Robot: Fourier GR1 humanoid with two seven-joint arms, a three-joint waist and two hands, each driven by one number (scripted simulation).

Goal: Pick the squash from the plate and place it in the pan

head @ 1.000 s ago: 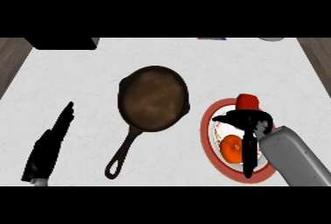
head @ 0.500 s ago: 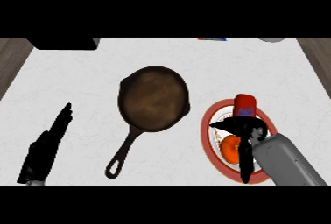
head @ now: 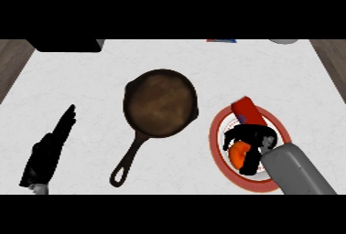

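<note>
Now the right hand [head: 251,137] is coming down over the red-rimmed plate [head: 216,139] and wrapping its black fingers round the squash [head: 245,113], thumb on one side, fingers on the other, clamping on it. The squash is lying on the plate, not lifted as far as I can tell. Gripping it at the sides is making sense: it is small and round, so it should balance. The red can beyond it is a separate thing, pointing to the counter's far edge and leaning slightly left. The cast-iron pan [head: 161,103] is waiting just beside the plate on its left, handle [head: 132,157] angling toward the robot. The left hand [head: 49,151] is resting open at the left.
</note>
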